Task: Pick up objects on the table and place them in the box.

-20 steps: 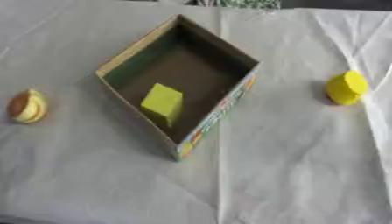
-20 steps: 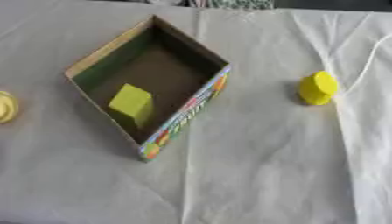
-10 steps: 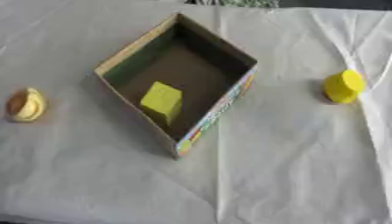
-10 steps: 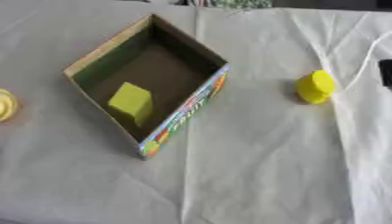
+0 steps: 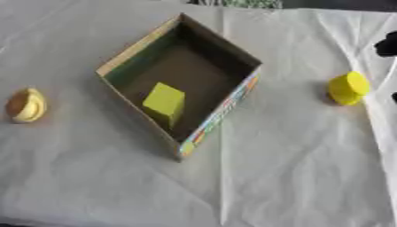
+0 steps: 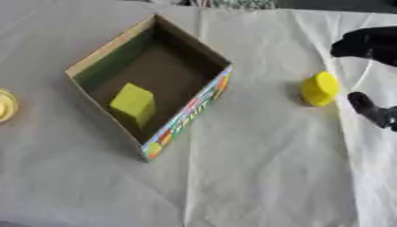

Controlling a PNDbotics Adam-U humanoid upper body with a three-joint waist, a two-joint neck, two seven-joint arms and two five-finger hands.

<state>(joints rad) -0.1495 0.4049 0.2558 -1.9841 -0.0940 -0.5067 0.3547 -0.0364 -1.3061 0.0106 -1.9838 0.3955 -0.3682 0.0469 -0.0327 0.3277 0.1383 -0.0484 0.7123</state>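
Observation:
An open cardboard box [image 5: 219, 114] stands turned like a diamond on the white cloth, with a yellow-green block [image 5: 164, 103] inside it. To its right lies a round yellow object [image 6: 319, 88]. A tan and yellow rounded object [image 5: 25, 105] lies at the far left. My right hand [image 6: 371, 44] comes in from the right edge, black, with fingers above and the thumb [image 6: 368, 109] below, spread apart just right of the yellow object and not touching it. The left hand is not seen.
A white creased cloth [image 5: 294, 168] covers the table. A thin white cord [image 6: 361, 75] runs down the cloth beside the yellow object. Something green and white [image 5: 236, 3] lies at the far edge.
My right hand has entered from the right edge and now sits beside the round yellow object. The objects and the box have not moved.

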